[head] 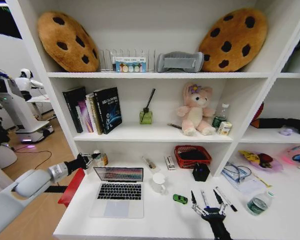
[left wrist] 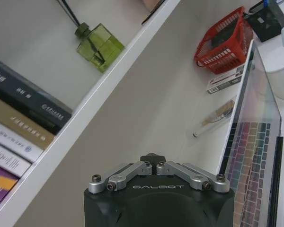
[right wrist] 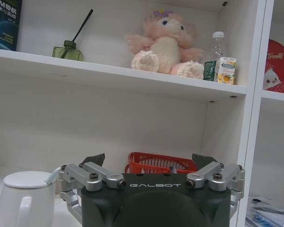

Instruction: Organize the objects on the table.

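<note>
Two arms: both over the long white desk [head: 155, 217], left at its back-left end, right at the front edge.
Desk: flat white top under a white shelf unit [head: 155, 75]; holds some loose items; front edge close to the right arm.
Laptop: silver open laptop [head: 118, 192], lit screen, sits left of centre, lid tilted back. Risk: left arm is just behind and left of the lid; a sweep toward centre could knock the screen.
Left gripper [head: 90, 159]: black claw w/ silver links, held above the desk's back-left corner, near a small jar w/ orange label [head: 103, 159]. Wrist view shows the fingers drawn together, nothing between them. Jar could tip if the claw drops blind.
Right gripper [head: 205, 197]: black claw at desk front, fingers spread wide, empty; hangs right over the pens. It doesn't touch the top.
White mug [head: 159, 182]: lidded ceramic, just right of the laptop; handle side near the right arm's reach; a bump could spill or slide it.
Red mesh basket [head: 192, 155]: at the desk's back, likely drop spot, well behind the pens.
Pens: thin white pens w/ dark caps [head: 225, 198], lying loose by the right claw, close together. Risk: wide claw grabs two at once, or pens roll off the front.
Toy car: tiny green car [head: 180, 199], betw. laptop and pens; wheels mean a nudge sends it rolling.
</note>
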### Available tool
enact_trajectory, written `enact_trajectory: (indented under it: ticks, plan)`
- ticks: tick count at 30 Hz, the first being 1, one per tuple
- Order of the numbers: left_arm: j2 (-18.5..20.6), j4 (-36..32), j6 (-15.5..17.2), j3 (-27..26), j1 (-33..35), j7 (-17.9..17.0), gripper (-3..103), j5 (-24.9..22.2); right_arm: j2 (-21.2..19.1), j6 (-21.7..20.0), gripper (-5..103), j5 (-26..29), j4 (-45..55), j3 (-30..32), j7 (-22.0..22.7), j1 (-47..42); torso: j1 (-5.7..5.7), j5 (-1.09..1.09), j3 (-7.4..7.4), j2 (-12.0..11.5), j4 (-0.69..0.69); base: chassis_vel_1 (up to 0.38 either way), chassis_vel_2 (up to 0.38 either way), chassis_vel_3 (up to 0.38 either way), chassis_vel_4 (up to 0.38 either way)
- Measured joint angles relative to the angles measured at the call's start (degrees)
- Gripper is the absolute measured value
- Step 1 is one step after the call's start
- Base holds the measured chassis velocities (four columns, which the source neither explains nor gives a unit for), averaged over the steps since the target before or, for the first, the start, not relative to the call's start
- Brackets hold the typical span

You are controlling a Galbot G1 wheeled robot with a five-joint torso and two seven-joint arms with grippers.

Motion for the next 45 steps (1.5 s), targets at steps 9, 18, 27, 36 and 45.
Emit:
enact_trajectory:
  ticks: [9, 18, 27, 36, 45]
  plan:
    - [1.09, 1.72, -1.85, 3.98, -3.67, 6.15, 0, 5.40, -0.14, 0.16, 100, 1.26, 0.10, 1.76, 0.02, 0.08, 0.00, 0.00, 0.00, 0.01, 0.00, 0.000, 0.000, 0.000, 0.000]
    - [3.08, 2.03, -4.38, 1.90, -1.36, 12.59, 0, 8.75, 0.69, 1.39, 100, 1.42, -0.33, 1.63, -0.06, -0.33, -0.01, 0.03, -0.02, 0.01, 0.01, 0.000, 0.000, 0.000, 0.000]
    - [4.21, -0.87, -6.20, -3.26, 7.06, 20.11, 0, 11.96, 1.79, 1.78, 100, 1.22, -0.72, 1.34, -0.06, -0.81, -0.02, -0.01, -0.01, 0.02, 0.02, 0.000, 0.000, 0.000, 0.000]
    - [1.74, -4.84, -8.46, -5.37, 18.41, 21.99, 0, 18.89, 2.11, 1.71, 100, 1.00, -0.66, 1.28, 0.01, -0.80, -0.01, -0.01, 0.00, 0.01, -0.01, 0.000, 0.000, 0.000, 0.000]
    - [-5.41, -4.27, -7.48, -7.86, 24.78, 7.63, 0, 13.83, 2.22, -1.50, 100, 4.01, 0.25, 0.85, 0.95, -1.26, -0.01, 0.00, 0.00, 0.01, 0.00, 0.000, 0.000, 0.000, 0.000]
